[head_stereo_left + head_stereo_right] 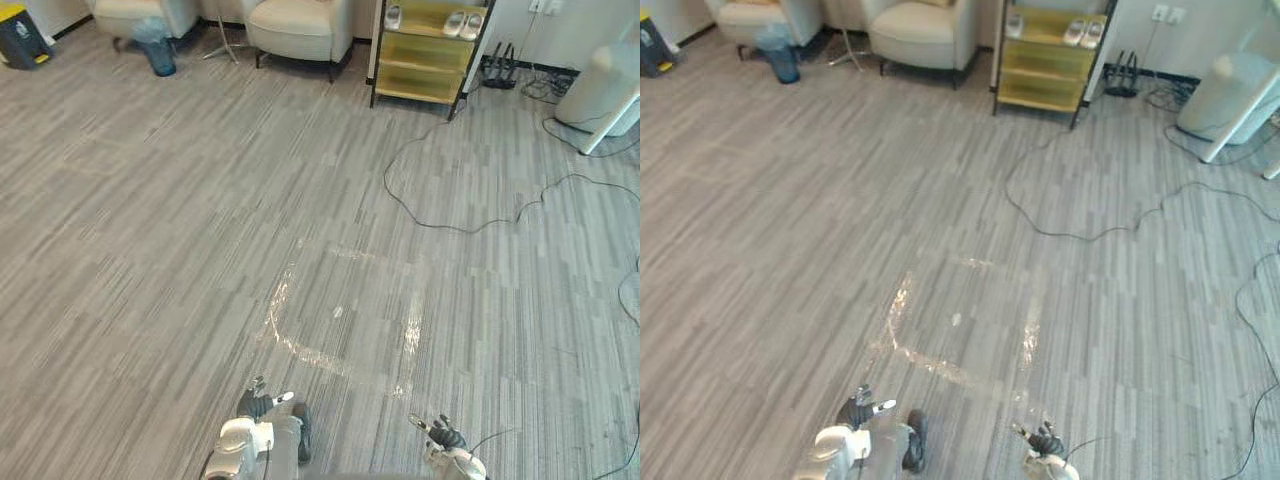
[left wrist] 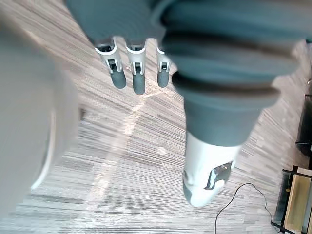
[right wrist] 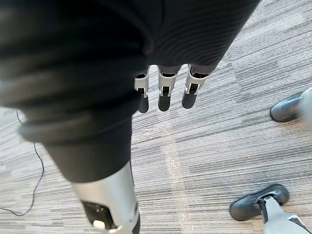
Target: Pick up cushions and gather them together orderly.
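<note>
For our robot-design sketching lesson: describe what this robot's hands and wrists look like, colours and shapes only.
The left hand and right hand match: a row of slim silver fingers with rounded dark tips, and a thicker silver thumb set apart. A dark ribbed cover, bellows-like, wraps each hand and the base of its thumb. The left arm beyond it is silver-grey.

The floor (image 1: 180, 220) is grey with streaked planks, the armchair (image 1: 298, 28) cream, the shelf unit (image 1: 425, 65) yellow, the bin (image 1: 158, 55) blue.

Over the grey floor (image 1: 790, 220) hang the left hand (image 1: 858, 410) and right hand (image 1: 1043, 440), yellow shelf (image 1: 1045, 60) far ahead.
</note>
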Robot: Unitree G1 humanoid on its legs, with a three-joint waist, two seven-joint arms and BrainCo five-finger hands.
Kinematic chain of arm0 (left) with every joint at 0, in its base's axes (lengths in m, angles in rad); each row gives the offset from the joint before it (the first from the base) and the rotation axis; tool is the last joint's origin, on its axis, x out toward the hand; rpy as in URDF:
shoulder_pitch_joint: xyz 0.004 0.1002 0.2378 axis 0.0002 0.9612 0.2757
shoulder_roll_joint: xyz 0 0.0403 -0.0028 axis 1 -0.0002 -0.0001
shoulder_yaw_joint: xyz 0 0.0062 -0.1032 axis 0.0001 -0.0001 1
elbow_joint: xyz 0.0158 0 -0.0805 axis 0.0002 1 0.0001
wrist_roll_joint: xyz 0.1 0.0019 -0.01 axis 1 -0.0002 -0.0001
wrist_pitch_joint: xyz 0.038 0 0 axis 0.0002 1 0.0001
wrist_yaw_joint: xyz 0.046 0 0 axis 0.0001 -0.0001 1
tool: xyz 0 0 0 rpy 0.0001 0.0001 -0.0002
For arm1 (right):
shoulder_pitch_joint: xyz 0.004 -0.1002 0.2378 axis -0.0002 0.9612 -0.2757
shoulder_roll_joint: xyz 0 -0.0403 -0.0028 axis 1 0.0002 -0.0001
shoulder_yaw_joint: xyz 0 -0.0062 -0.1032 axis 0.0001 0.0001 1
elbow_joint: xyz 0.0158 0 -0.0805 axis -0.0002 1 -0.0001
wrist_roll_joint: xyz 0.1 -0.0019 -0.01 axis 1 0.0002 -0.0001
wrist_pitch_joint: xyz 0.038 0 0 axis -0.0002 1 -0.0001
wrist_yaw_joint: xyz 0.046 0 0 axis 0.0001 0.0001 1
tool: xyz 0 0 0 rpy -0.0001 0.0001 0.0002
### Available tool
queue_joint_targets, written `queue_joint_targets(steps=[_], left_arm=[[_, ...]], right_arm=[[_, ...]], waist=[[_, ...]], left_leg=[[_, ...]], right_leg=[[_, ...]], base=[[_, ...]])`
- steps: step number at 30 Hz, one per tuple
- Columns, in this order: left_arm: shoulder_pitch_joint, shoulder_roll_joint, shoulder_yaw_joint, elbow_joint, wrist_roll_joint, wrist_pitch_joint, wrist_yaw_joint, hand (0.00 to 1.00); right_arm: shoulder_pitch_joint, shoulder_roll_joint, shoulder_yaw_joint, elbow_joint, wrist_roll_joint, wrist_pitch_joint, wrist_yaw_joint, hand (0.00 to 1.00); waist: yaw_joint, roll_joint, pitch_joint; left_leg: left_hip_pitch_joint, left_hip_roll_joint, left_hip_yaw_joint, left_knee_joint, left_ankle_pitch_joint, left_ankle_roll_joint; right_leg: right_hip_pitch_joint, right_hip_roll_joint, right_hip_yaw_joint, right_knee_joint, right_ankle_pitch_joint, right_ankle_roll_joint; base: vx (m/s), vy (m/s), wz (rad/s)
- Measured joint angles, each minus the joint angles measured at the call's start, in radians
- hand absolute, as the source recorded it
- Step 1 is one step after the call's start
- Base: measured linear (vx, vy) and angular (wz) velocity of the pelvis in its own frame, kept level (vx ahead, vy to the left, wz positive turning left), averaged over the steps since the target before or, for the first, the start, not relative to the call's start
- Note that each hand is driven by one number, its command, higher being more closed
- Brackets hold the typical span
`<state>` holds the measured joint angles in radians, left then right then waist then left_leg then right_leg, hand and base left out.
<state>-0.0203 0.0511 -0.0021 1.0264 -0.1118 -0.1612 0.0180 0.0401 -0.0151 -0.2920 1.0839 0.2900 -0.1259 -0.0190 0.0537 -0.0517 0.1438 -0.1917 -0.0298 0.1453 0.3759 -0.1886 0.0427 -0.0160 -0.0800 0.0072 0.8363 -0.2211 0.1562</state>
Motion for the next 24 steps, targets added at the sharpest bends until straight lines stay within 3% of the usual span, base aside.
queue_joint_targets(steps=[1,2,3,4,6,8,9,10,11,12,13,14,15,16,17,19,21,23,24], left_arm=[[0.003,0.002,-0.013,0.013,0.000,0.007,0.000,0.00],[0.003,0.003,-0.021,0.019,0.000,0.006,0.000,0.00],[0.001,0.005,-0.040,0.046,0.000,0.012,0.000,0.00],[-0.004,0.004,-0.042,0.050,0.000,0.014,0.000,0.00],[-0.007,0.007,-0.047,0.056,0.001,0.014,0.000,0.00],[-0.003,0.010,-0.056,0.056,0.001,0.015,0.000,0.00],[0.005,0.013,-0.056,0.058,0.002,0.016,0.001,0.00],[0.014,0.015,-0.053,0.058,0.002,0.016,0.002,0.00],[0.010,0.011,-0.047,0.075,0.002,0.017,0.005,0.00],[0.003,0.000,-0.038,0.079,0.003,0.015,0.002,0.00],[0.000,-0.007,-0.031,0.080,0.003,0.015,0.003,0.00],[-0.002,-0.036,0.010,0.080,0.005,0.014,0.002,0.00],[-0.003,-0.043,0.037,0.078,0.007,0.014,0.001,0.00],[0.005,-0.060,0.082,0.062,0.010,0.017,0.000,0.00],[0.017,-0.064,0.100,0.043,0.009,0.016,0.000,0.00],[0.025,-0.061,0.101,0.002,0.008,0.014,0.000,0.00],[0.024,-0.064,0.100,-0.015,0.005,0.012,0.000,0.00],[0.020,-0.065,0.089,-0.018,0.001,0.004,-0.001,0.00],[0.016,-0.065,0.080,-0.015,0.001,-0.001,0.000,0.00]], right_arm=[[0.007,-0.001,0.002,-0.006,-0.014,-0.001,0.004,0.00],[0.007,-0.004,0.003,-0.007,-0.014,-0.001,0.004,0.00],[0.011,-0.016,0.017,-0.008,-0.015,-0.001,0.004,0.00],[0.012,-0.023,0.025,-0.008,-0.016,-0.002,0.005,0.00],[0.011,-0.027,0.022,-0.008,-0.014,-0.004,0.005,0.00],[-0.001,-0.030,0.021,-0.008,-0.014,-0.005,0.004,0.00],[-0.003,-0.029,0.024,-0.006,-0.015,-0.005,0.003,0.00],[0.001,-0.026,0.025,-0.003,-0.014,-0.004,0.003,0.00],[-0.002,-0.037,0.017,-0.001,-0.014,-0.004,0.003,0.00],[-0.012,-0.046,0.012,-0.001,-0.016,-0.003,0.001,0.00],[-0.014,-0.049,0.005,-0.001,-0.016,-0.003,0.002,0.00],[-0.011,-0.056,-0.022,-0.003,-0.013,-0.001,0.003,0.00],[-0.008,-0.056,-0.019,-0.007,-0.014,0.000,0.002,0.00],[0.002,-0.056,0.004,-0.019,-0.013,0.000,0.002,0.00],[0.002,-0.052,0.024,-0.032,-0.012,0.000,0.001,0.00],[0.009,-0.042,0.043,-0.048,-0.012,0.000,0.001,0.00],[-0.008,-0.031,0.039,-0.049,-0.006,-0.002,0.001,0.00],[-0.020,-0.025,0.036,-0.046,-0.005,-0.002,0.001,0.00],[-0.021,-0.024,0.028,-0.047,-0.005,-0.002,0.001,0.00]], waist=[[0.000,0.006,0.004],[0.001,0.009,0.006],[-0.012,0.028,0.011],[-0.018,0.039,0.012],[-0.025,0.046,0.011],[-0.041,0.052,0.013],[-0.050,0.041,0.014],[-0.051,0.029,0.014],[-0.057,0.043,0.014],[-0.050,0.079,0.008],[-0.053,0.088,0.011],[-0.056,0.114,0.011],[-0.056,0.118,0.012],[-0.055,0.123,0.015],[-0.047,0.118,0.023],[-0.035,0.106,0.030],[-0.012,0.101,0.028],[-0.002,0.101,0.028],[0.002,0.102,0.027]], left_leg=[[0.091,-0.004,-0.006,-0.017,-0.042,0.005],[0.120,-0.004,-0.010,-0.027,-0.049,0.005],[0.231,0.006,-0.025,-0.095,-0.054,0.009],[0.280,0.021,-0.033,-0.136,-0.054,0.009],[0.341,0.062,-0.054,-0.184,-0.054,0.009],[0.372,0.100,-0.079,-0.202,-0.067,-0.014],[0.402,0.114,-0.092,-0.207,-0.092,-0.056],[0.427,0.114,-0.105,-0.205,-0.113,-0.085],[0.458,0.137,-0.126,-0.201,-0.130,-0.102],[0.447,0.172,-0.139,-0.164,-0.111,-0.119],[0.444,0.177,-0.153,-0.144,-0.104,-0.126],[0.398,0.198,-0.190,0.014,-0.066,-0.170],[0.358,0.200,-0.205,0.126,-0.037,-0.170],[0.251,0.208,-0.219,0.374,0.105,-0.173],[0.186,0.232,-0.209,0.533,0.101,-0.166],[0.068,0.249,-0.151,0.707,0.018,-0.145],[0.009,0.231,-0.089,0.606,-0.045,-0.121],[-0.028,0.176,-0.082,0.396,-0.071,-0.108],[-0.027,0.127,-0.115,0.183,-0.058,-0.111]], right_leg=[[-0.068,-0.026,-0.037,0.156,-0.035,-0.052],[-0.079,-0.031,-0.056,0.171,-0.048,-0.066],[-0.120,-0.054,-0.137,0.143,-0.093,-0.119],[-0.145,-0.055,-0.192,0.078,-0.111,-0.139],[-0.217,-0.033,-0.256,-0.164,-0.101,-0.138],[-0.263,-0.001,-0.252,-0.393,-0.009,-0.131],[-0.267,0.014,-0.241,-0.617,0.139,-0.135],[-0.257,0.014,-0.229,-0.692,0.282,-0.139],[-0.240,0.033,-0.225,-0.664,0.331,-0.185],[-0.246,0.055,-0.221,-0.601,0.274,-0.194],[-0.245,0.058,-0.230,-0.580,0.255,-0.194],[-0.209,0.072,-0.261,-0.546,0.184,-0.212],[-0.188,0.076,-0.264,-0.545,0.163,-0.214],[-0.120,0.090,-0.269,-0.566,0.133,-0.227],[-0.067,0.103,-0.266,-0.594,0.117,-0.239],[0.056,0.120,-0.241,-0.641,0.086,-0.250],[0.115,0.119,-0.195,-0.685,0.085,-0.247],[0.151,0.110,-0.156,-0.721,0.079,-0.235],[0.168,0.104,-0.130,-0.730,0.067,-0.220]], base=[[0.60,0.042,0.06],[0.70,0.017,0.10],[0.54,-0.035,0.21],[0.51,-0.055,0.33],[0.56,-0.133,0.56],[0.56,-0.211,0.58],[0.56,-0.270,0.41],[0.68,-0.370,0.47],[0.55,-0.302,0.28],[0.54,-0.293,0.26],[0.50,-0.276,0.22],[0.39,-0.262,0.24],[0.47,-0.318,0.22],[0.46,-0.254,0.10],[0.53,-0.252,0.00],[0.46,-0.198,-0.25],[0.35,-0.131,-0.71],[0.32,-0.021,-0.75],[0.37,0.081,-0.62]])
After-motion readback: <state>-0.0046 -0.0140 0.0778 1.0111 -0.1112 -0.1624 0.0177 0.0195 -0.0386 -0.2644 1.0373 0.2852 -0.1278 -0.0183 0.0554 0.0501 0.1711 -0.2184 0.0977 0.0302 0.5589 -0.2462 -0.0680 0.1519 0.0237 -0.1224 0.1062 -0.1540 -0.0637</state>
